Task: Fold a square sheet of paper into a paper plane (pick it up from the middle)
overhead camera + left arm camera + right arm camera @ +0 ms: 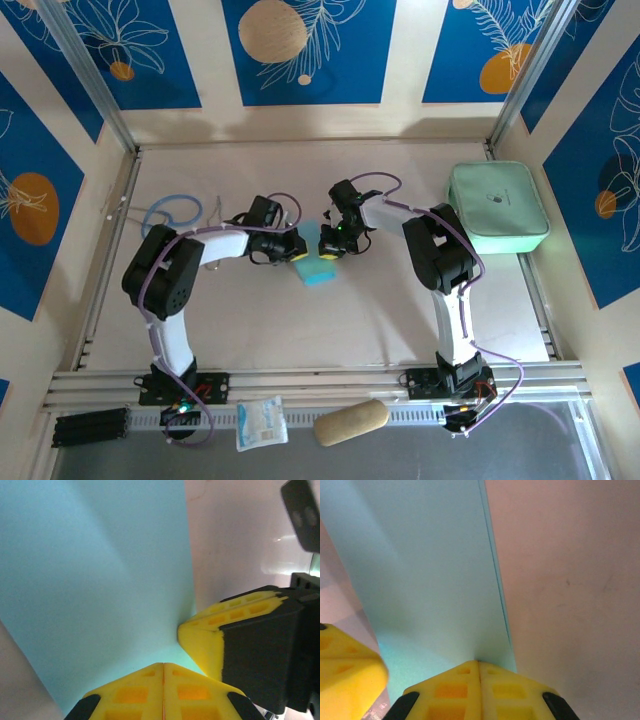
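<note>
— Where is the paper in this one?

— Near the middle of the pale table point(350, 330). The thin light-blue sheet of paper point(320, 270) lies under the two arms, which meet at its middle.

— Are both holding it?

— No. The left gripper point(296, 250) has its yellow fingertips point(135, 692) pressed together on the sheet. The right gripper point(331, 243), just beside it, is shut and presses down on the same sheet.

— And around them?

— A mint-green rounded zip case point(497, 207) lies flat in the back right corner, well apart from the paper. A blue cable loop point(172, 212) lies toward the back left. A white snack packet point(261, 422) and a tan oblong pad point(351, 422) sit at the near edge, between the arm bases.
</note>
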